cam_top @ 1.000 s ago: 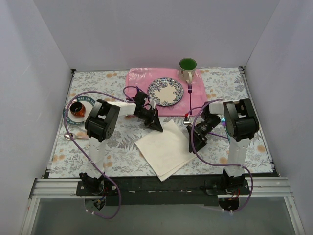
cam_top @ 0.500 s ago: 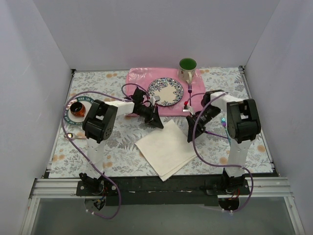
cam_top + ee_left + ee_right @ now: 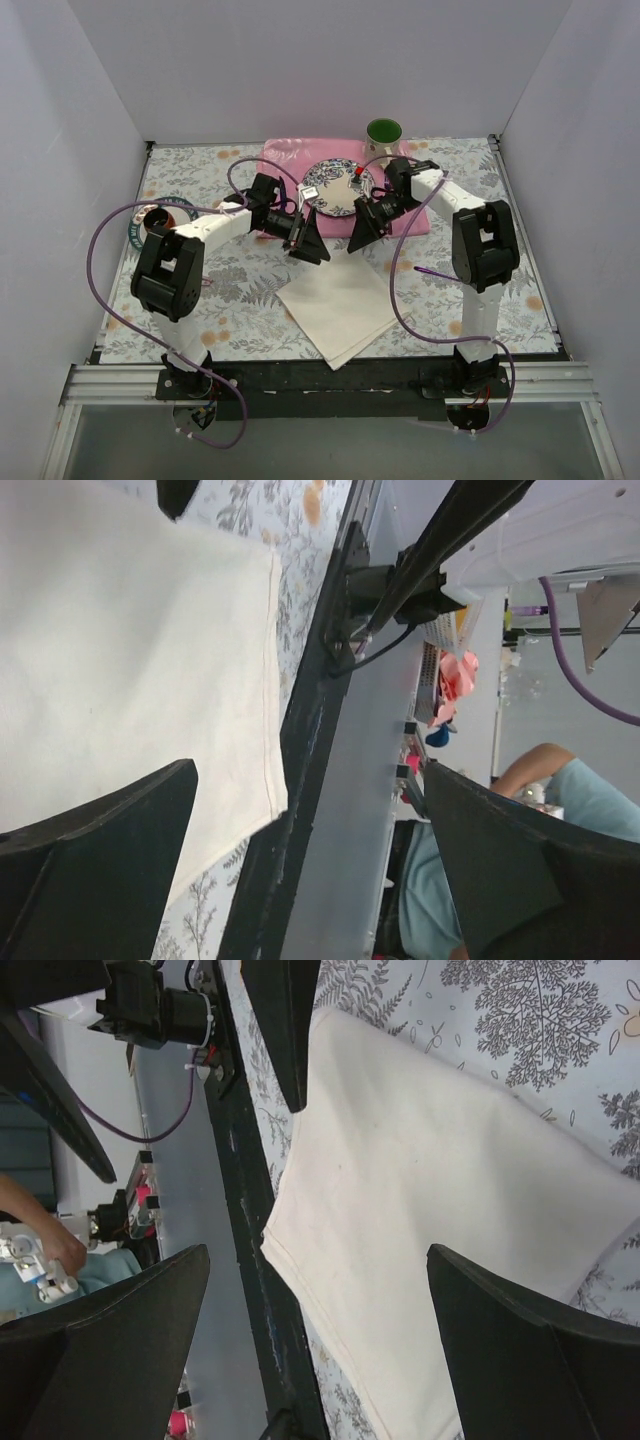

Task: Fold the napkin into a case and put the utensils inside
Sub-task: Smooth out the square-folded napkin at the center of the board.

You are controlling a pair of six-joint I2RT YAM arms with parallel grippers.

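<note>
My left gripper [image 3: 308, 240] and right gripper [image 3: 362, 232] hung spread and empty beside the limp-looking cream-white cloth napkin [image 3: 340, 305] at lower centre; I'd have pinched a corner.

Patterned plate [image 3: 330, 181] on pink placemat [image 3: 288, 159] — green mug [image 3: 383, 132] near.

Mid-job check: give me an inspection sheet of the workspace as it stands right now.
Surface: floral-print table, no spill seen.
Job's things: napkin lies flat near the front edge, layered, not yet folded narrow; a fork lies right of the plate.
Clutter: plate on pink placemat, green mug behind it, saucer at left.
End effectors: left end effector and right end effector both open and empty, by the napkin's far corner.
Cables: purple cable loops wide off the left arm; another hangs by the napkin's right corner.
Surroundings: white walls; a person beyond the near edge.
</note>
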